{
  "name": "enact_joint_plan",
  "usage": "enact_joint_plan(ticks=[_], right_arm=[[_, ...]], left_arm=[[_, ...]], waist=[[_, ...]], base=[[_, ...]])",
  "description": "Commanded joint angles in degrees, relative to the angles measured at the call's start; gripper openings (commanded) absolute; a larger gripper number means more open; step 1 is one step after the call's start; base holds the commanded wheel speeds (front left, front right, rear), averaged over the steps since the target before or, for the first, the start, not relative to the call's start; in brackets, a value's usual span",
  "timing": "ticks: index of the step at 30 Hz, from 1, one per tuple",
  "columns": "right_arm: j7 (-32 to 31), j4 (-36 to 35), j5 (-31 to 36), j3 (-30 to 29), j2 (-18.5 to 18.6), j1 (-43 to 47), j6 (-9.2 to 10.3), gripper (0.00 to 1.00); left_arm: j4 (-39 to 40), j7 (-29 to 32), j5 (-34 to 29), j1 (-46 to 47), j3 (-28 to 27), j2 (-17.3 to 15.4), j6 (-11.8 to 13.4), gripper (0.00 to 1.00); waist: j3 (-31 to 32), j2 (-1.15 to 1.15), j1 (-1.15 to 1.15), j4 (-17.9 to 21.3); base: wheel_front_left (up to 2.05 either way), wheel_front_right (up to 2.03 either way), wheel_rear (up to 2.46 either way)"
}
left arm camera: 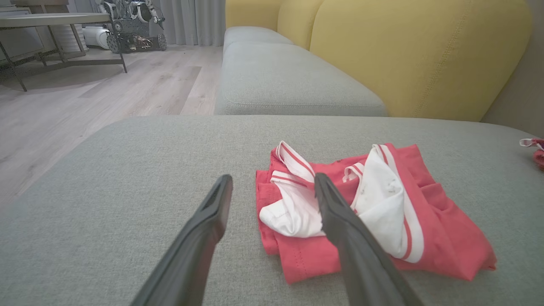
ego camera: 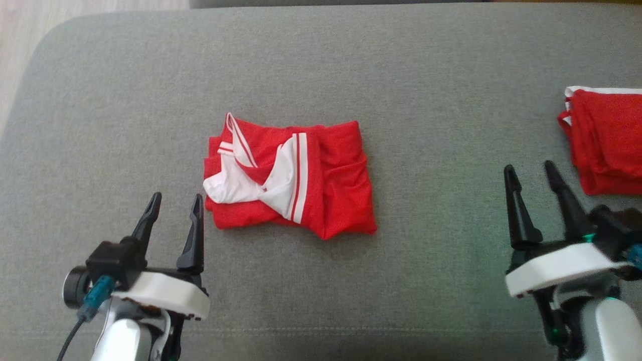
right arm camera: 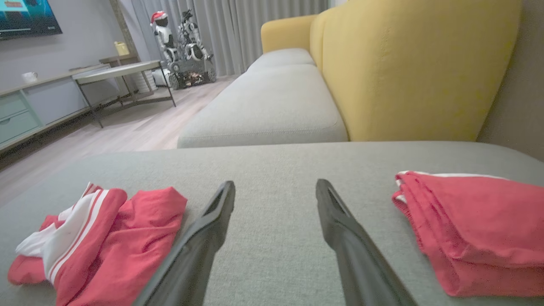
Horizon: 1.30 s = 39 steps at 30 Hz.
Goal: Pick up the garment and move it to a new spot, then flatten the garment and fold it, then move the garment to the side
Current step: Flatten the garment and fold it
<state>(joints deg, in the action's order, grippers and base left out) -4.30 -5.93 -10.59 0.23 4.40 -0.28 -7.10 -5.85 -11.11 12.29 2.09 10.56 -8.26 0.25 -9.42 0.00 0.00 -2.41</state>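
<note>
Currently the red garment (ego camera: pixel 291 178) lies long side left-to-right, just beside the left tool (ego camera: pixel 176 200) (spread wide, empty), the nearer one; the right tool (ego camera: pixel 529 168), likewise released, stands well apart.

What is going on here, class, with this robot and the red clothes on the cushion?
A two-armed robot faces a grey sofa cushion. A roughly folded red garment with white striped trim lies in the middle. The left tool is open beside its left edge; the right tool is open near a second folded red garment on the right. Neither tool holds anything.
</note>
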Motion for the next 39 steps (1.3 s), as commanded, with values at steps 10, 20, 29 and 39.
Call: enact_joint_plan(ticks=[10,20,29,39], right_arm=[[-0.38,9.33,-3.29,15.47,-0.17,-12.15,-0.39,0.00],[3.83,28.34,-8.93,28.44,-1.40,-24.71,-0.39,0.00],[7.20,37.10,-16.56,37.91,-1.51,-31.53,-0.39,0.00],[7.94,37.14,-25.07,53.24,-1.51,-35.18,-0.39,0.00]], left_arm=[[1.29,-1.41,0.21,6.56,-0.17,-0.38,-0.60,1.00],[-1.17,-3.09,0.51,10.47,1.25,1.17,-1.55,1.00],[-2.71,-3.70,0.65,11.62,1.32,1.74,-1.78,1.00],[-2.94,-3.85,0.64,11.55,0.88,1.88,-1.71,1.00]], waist=[[-4.77,0.00,0.00,-3.97],[-8.41,0.00,0.00,-7.57],[-8.92,0.00,0.00,-8.27],[-8.92,0.00,0.00,-7.85]], base=[[0.00,0.00,0.00],[0.00,0.00,0.00],[0.00,0.00,0.00],[0.00,0.00,0.00]])
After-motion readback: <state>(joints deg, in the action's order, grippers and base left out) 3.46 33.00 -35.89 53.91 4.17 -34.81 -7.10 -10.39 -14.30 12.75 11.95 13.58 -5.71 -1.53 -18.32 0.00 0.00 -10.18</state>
